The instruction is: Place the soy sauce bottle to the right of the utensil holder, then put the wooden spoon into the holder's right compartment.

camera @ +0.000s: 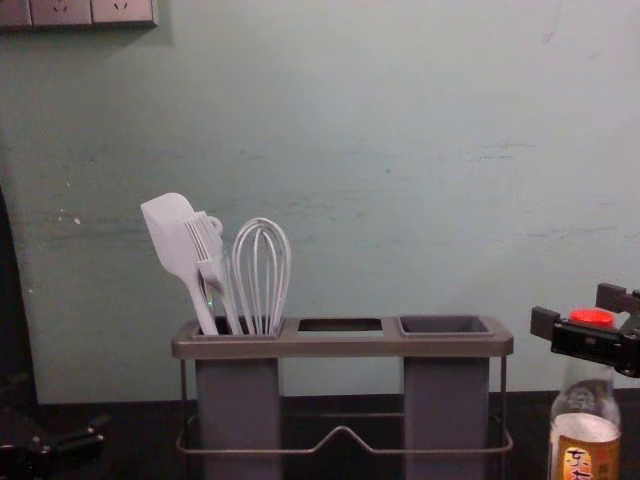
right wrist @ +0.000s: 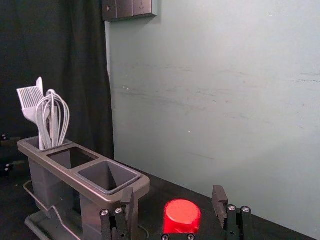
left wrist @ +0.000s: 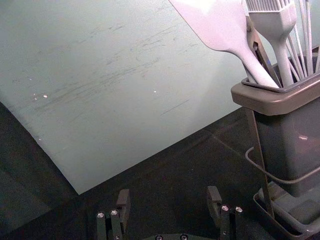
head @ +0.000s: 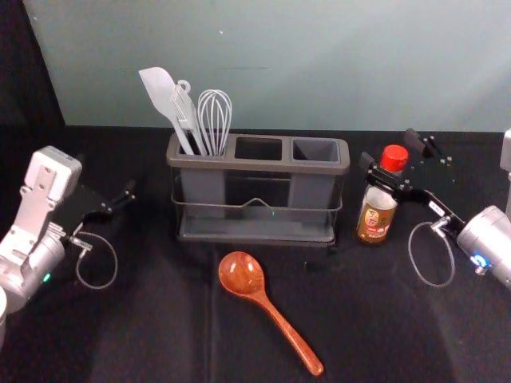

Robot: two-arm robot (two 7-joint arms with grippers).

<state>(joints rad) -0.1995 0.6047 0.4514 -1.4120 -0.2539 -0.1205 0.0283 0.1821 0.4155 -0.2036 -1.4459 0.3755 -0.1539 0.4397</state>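
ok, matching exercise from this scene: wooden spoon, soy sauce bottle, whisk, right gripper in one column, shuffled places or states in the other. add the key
Column 1
1. wooden spoon
2. soy sauce bottle
3. whisk
4. right gripper

Column 2
A. standing to the right of the utensil holder
B. open, at the top of the bottle
C. lying in front of the holder
D. in the holder's left compartment

Pairs: 1-C, 2-A, 3-D, 4-B

Utensils [head: 161, 91] in holder [head: 259, 164]; spoon [head: 242, 274] before; bottle [head: 375, 217] right.
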